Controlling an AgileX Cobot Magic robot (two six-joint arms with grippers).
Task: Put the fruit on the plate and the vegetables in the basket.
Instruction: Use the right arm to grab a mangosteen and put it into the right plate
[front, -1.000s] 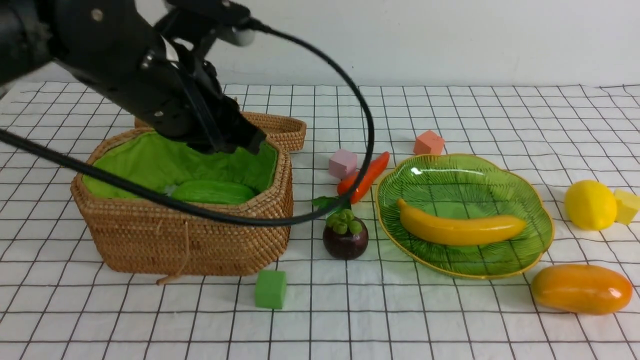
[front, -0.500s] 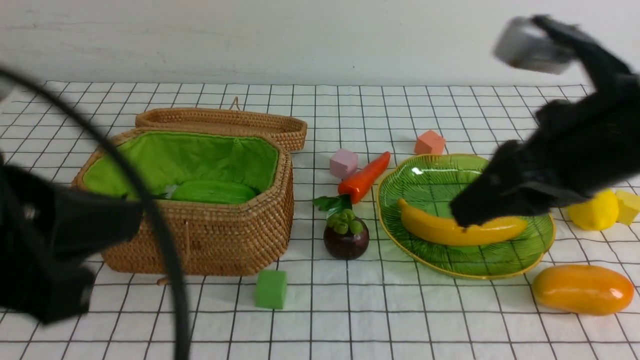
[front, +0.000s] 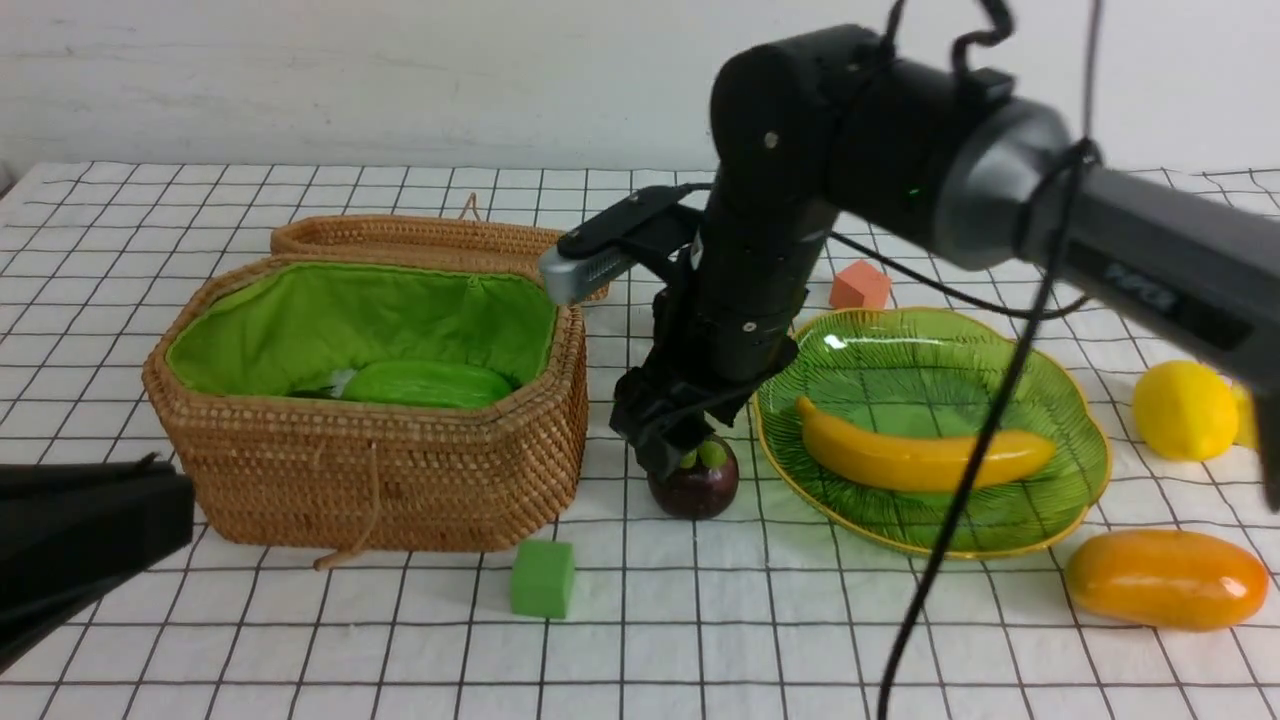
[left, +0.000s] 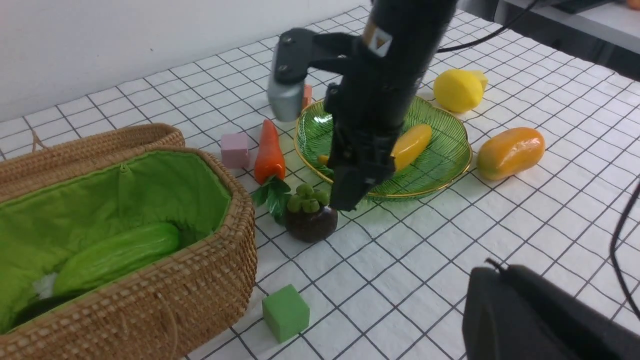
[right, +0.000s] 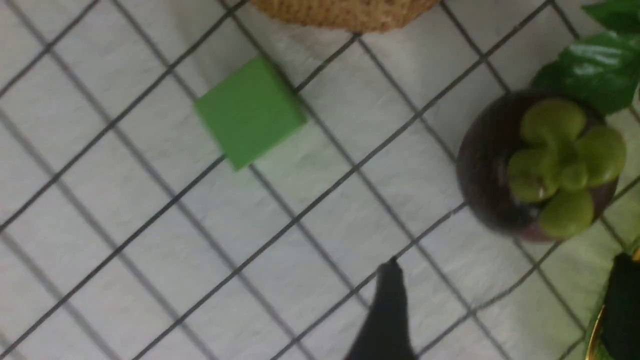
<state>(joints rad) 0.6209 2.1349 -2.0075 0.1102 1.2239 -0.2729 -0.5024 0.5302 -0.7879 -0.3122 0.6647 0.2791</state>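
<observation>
Right end effector (front: 668, 458), jaws apart, above the mangosteen (front: 700, 490), nine o'clock of the plate (front: 930, 360); probably light, hard, slick: grip its belly.

Lab-style robot test bench, grid-lined white tablecloth (front: 760, 640), plain white wall (front: 300, 80); staged tabletop setup

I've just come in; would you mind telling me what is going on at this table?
The robot is sorting toy produce. Its right gripper, jaws open, hangs right by the mangosteen without gripping it. The banana already lies on the plate and the gourd in the basket. The carrot, lemon and mango lie on the cloth, not yet sorted.
</observation>
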